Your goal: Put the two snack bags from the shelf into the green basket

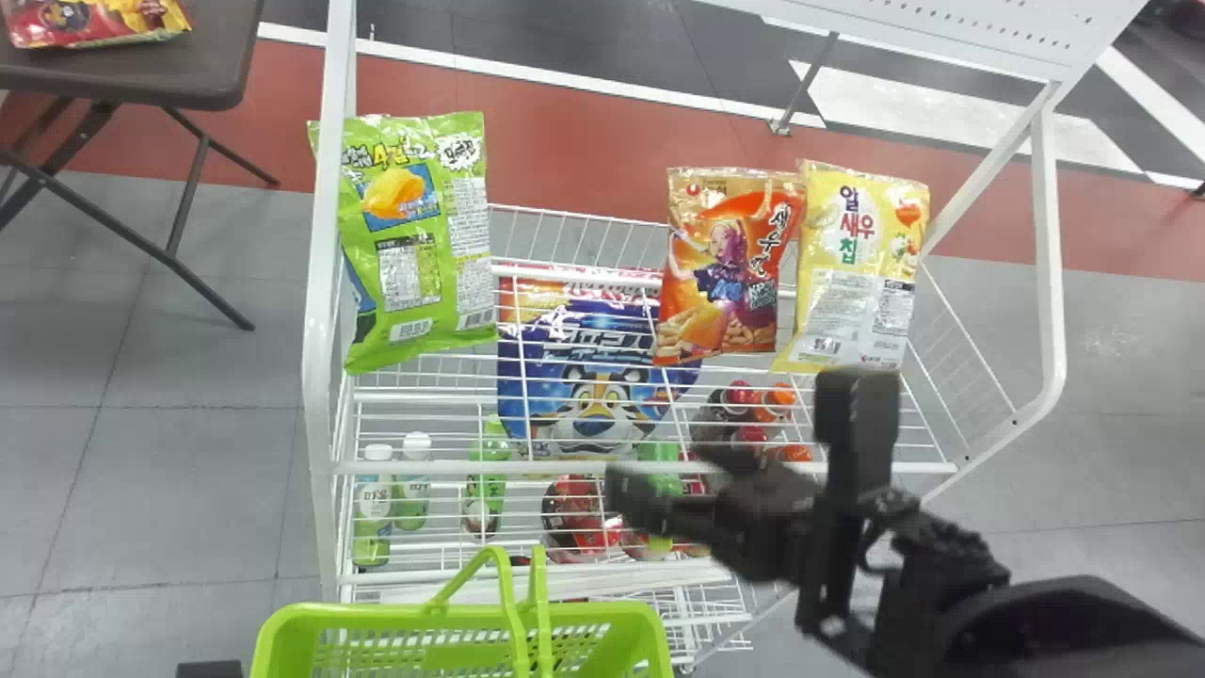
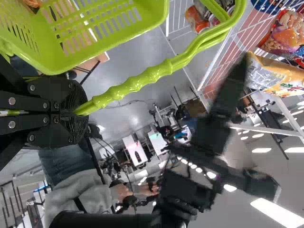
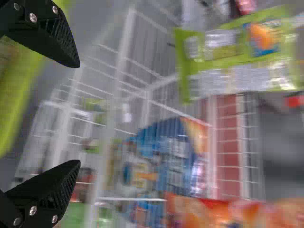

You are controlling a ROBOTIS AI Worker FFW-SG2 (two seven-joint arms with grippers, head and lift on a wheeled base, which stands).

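Note:
In the head view, my right gripper [image 1: 739,447] stands open over the shelf's front edge, with nothing between its fingers; the right wrist view shows this gripper [image 3: 76,114] also apart. Upright on the top shelf are a green bag [image 1: 414,235] at the left, and an orange bag [image 1: 725,268] beside a yellow bag [image 1: 852,273] at the right. A blue bag [image 1: 588,377] leans between them, lower down. The green basket [image 1: 301,621] is at the bottom edge, before the rack. My left gripper [image 2: 73,113] is shut on the basket's handle [image 2: 133,85].
The white wire rack [image 1: 325,377] has side posts and a front rail near my right gripper. Bottles [image 1: 374,508] and cans stand on a lower level. A dark table [image 1: 132,80] with a red bag is at the far left. A perforated white panel [image 1: 979,33] hangs over the upper right.

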